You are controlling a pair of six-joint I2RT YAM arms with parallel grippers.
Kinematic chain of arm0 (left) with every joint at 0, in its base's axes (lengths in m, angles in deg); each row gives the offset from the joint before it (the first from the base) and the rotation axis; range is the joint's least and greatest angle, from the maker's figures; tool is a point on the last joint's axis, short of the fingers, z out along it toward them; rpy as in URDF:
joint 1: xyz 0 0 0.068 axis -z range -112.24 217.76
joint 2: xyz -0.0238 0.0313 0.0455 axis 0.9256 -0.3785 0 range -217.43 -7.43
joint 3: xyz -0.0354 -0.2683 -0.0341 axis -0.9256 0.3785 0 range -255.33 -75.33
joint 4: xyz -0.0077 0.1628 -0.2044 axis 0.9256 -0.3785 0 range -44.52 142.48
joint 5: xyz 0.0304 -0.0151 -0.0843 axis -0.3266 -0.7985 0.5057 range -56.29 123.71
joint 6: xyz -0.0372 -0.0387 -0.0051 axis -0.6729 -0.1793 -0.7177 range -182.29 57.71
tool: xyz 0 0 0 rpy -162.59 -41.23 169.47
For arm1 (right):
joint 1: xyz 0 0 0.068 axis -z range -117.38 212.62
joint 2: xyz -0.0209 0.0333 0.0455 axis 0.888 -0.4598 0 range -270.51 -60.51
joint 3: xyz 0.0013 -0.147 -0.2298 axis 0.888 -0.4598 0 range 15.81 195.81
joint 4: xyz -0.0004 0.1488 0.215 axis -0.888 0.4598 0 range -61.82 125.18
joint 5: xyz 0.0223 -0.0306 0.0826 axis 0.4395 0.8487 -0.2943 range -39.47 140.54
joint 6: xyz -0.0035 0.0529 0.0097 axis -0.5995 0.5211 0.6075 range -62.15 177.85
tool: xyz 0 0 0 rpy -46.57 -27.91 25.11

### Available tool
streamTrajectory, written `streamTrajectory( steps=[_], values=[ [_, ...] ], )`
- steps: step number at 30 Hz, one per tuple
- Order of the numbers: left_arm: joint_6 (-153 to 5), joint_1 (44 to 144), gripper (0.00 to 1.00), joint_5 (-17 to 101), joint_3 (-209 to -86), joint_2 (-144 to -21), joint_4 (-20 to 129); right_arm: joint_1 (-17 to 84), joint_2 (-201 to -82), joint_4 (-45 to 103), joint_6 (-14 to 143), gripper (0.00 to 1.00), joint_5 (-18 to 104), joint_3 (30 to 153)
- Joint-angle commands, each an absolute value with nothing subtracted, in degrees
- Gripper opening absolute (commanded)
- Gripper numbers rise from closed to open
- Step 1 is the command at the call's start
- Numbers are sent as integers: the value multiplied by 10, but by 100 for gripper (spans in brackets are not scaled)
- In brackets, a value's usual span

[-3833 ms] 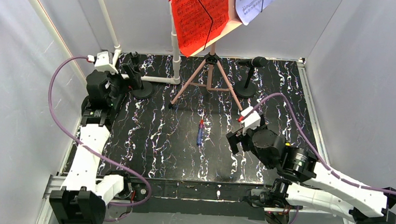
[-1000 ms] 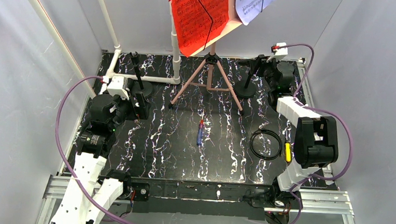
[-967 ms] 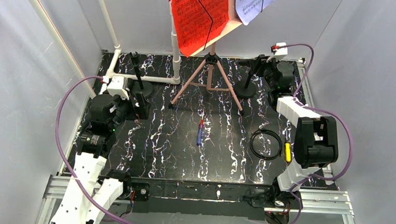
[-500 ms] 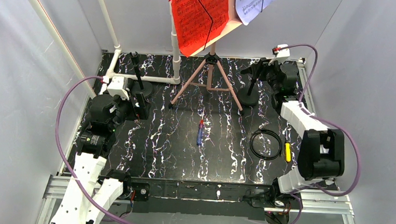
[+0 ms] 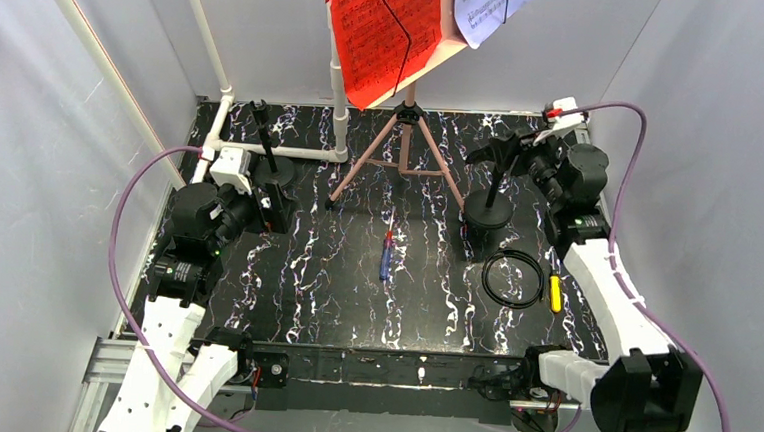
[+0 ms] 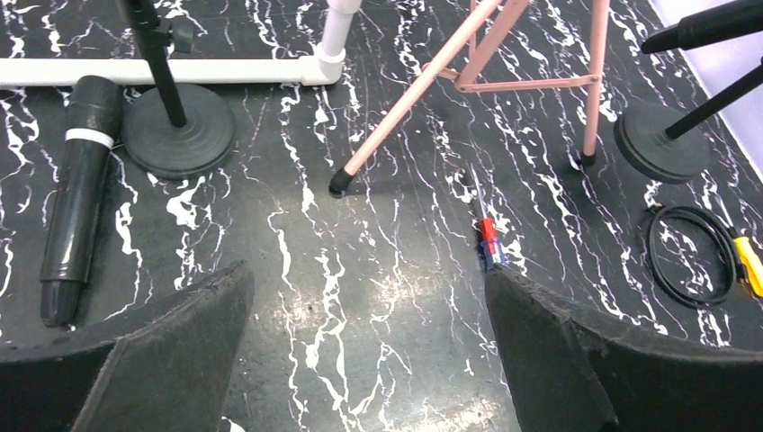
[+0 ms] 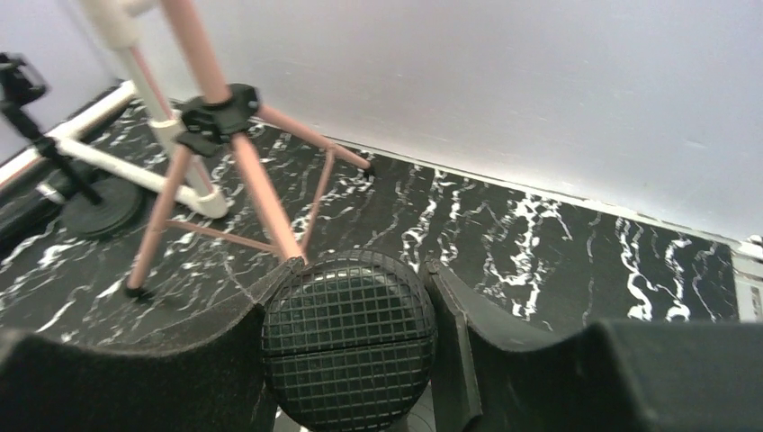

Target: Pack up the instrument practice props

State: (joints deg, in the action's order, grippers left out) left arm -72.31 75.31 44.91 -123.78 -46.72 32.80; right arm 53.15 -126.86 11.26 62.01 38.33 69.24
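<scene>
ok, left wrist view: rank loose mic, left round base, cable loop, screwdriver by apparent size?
1. Loose microphone, lying flat: largest.
2. Left round base and black cable loop: about alike, so not ranked against each other.
3. Red-and-blue screwdriver: smallest.

Black marbled counter (image 5: pixel 353 304), white veins all over. Far left, the white pipe frame (image 6: pixel 180 70) sits along the back, the left stand's round base (image 6: pixel 177 130) just in front of it, a loose microphone (image 6: pixel 79 189) lying beside that. Centre back, the pink tripod legs (image 6: pixel 414 97) are planted. Mid-counter, a small red and blue stick (image 6: pixel 487 241). Right side, a black cable coil (image 5: pixel 512 278), a yellow piece (image 5: pixel 555 293) beside it, and the right microphone (image 5: pixel 486 211), base contact hard to call
</scene>
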Motion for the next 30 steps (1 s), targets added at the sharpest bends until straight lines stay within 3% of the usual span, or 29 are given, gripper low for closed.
streamTrajectory(
  steps=[1,12,22,30],
  values=[
    [-710,749,98,503,-1232,-464,339,495,-1200,109,613,1,335,699],
    [-682,749,98,609,-1235,-466,346,295,-1172,114,630,1,320,673],
    [-678,749,98,669,-1236,-474,354,131,-1293,17,629,1,300,713],
    [-682,748,98,691,-1232,-476,363,107,-1415,-153,687,1,231,717]
  ],
)
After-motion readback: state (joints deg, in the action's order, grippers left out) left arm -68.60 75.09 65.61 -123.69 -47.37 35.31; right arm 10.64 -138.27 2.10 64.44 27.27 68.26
